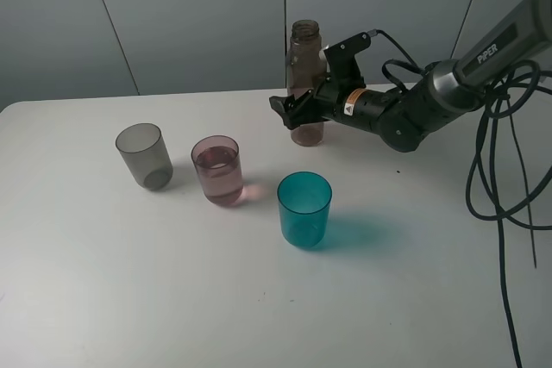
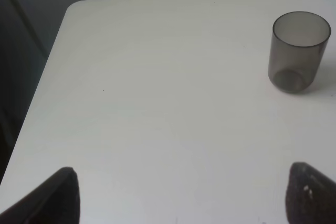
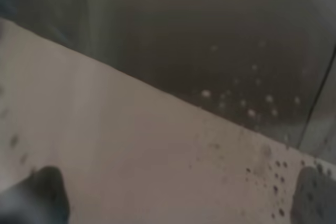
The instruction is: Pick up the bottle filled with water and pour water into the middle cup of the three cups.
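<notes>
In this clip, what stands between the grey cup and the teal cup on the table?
In the exterior high view, the pink middle cup, holding some water, stands between the grey cup and the teal cup. Nothing else lies in that stretch.

A white counter [image 1: 129, 299] spreads below and all around the right end effector [image 1: 289, 112], its rounded corner far off to that end effector's left. Grey wall panels [image 1: 172, 15] stand behind it. Black cables [image 1: 483, 187] loop down well to its right, over the counter's right side.
</notes>
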